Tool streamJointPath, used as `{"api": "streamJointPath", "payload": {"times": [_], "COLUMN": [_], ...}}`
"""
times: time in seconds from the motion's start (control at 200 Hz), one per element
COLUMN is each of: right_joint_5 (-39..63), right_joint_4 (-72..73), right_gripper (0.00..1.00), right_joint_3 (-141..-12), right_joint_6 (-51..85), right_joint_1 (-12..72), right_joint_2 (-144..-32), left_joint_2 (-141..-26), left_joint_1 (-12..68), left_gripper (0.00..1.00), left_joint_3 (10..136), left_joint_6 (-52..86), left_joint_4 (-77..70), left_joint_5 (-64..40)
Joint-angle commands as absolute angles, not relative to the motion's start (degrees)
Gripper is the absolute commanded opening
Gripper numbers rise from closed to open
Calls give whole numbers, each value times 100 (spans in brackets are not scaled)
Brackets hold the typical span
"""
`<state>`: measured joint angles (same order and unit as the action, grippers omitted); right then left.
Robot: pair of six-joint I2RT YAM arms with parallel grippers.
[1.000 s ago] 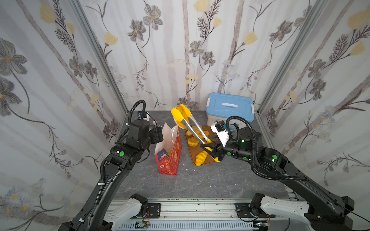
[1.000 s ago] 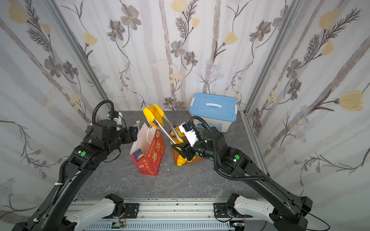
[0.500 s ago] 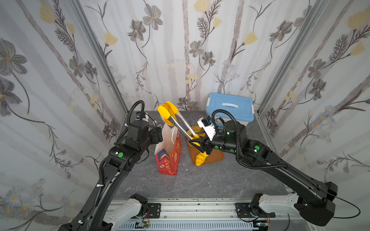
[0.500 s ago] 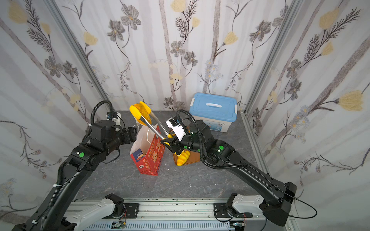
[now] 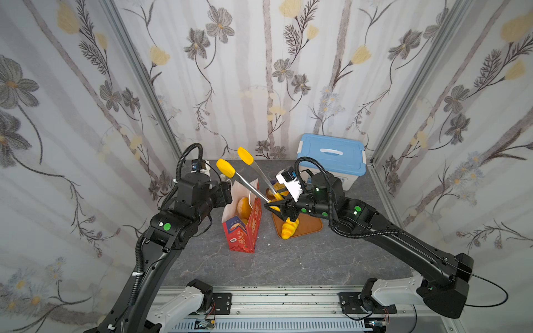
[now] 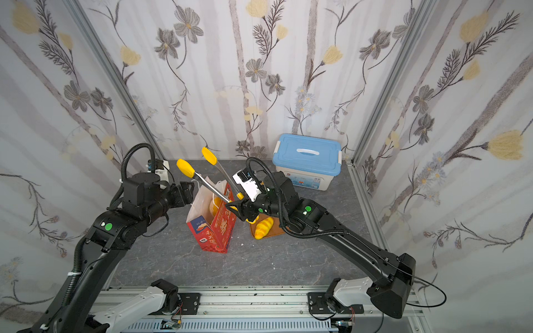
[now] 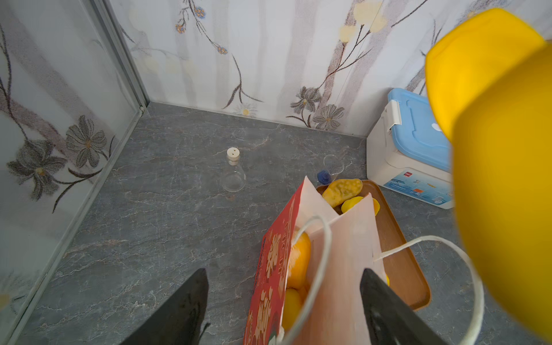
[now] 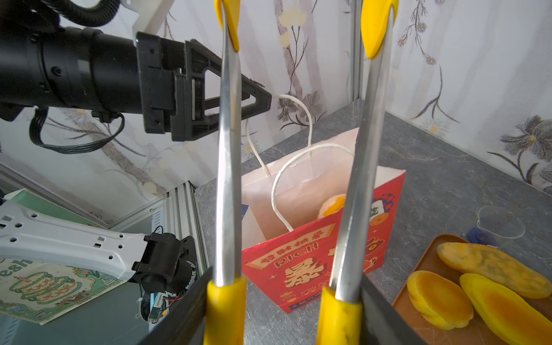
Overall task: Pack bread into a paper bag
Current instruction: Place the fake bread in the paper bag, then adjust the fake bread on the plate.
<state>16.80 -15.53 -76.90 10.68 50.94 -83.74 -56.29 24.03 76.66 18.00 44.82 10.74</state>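
Grey tabletop (image 8: 448,167): paper bag (image 8: 313,260) reads "RICH".

the right gripper (image 8: 283,322) grips the tongs (image 8: 228,167) by their yellow handles, arms spread apart; beyond, the open paper bag (image 8: 310,260) holds bread (image 8: 333,206).

Robot test booth, floral wallpapered walls (image 5: 259,72), aluminium rail (image 5: 288,297), grey marbled tabletop (image 5: 288,259)

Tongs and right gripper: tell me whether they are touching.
Touching. In the right wrist view the right gripper has its black fingers pressed against both yellow handle ends of the tongs, one on each side.
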Motion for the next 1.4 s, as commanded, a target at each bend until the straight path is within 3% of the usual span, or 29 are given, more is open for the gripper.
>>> {"api": "streamJointPath", "payload": {"times": [0.0, 0.235, 0.52, 0.954, 1.394], "right_joint_5": [1686, 384, 151, 76, 1157], "right_joint_4": [-1200, -1709, -2093, -2320, -2128], "right_gripper": [66, 66, 62, 60, 61], "right_joint_3": [-7690, -7586, -6663, -6134, -6601], "right_joint_6": [1124, 1239, 1501, 1096, 995], "right_joint_1": [5100, 4894, 3257, 2909, 2740], "right_joint_2": [-8307, -7790, -7280, -8608, -10132], "left_joint_2": [-5661, -5644, -5661, -5678, -5678], "left_joint_1": [2404, 2407, 2401, 2401, 2407], "left_gripper": [81, 81, 81, 81, 82], "left_joint_3": [7703, 7726, 7638, 7377, 7130], "left_joint_6": [1767, 1778, 1804, 1777, 1645], "left_joint_4": [4464, 4455, 4355, 4149, 3906], "left_joint_5": [1127, 1129, 1099, 1050, 1008]}}
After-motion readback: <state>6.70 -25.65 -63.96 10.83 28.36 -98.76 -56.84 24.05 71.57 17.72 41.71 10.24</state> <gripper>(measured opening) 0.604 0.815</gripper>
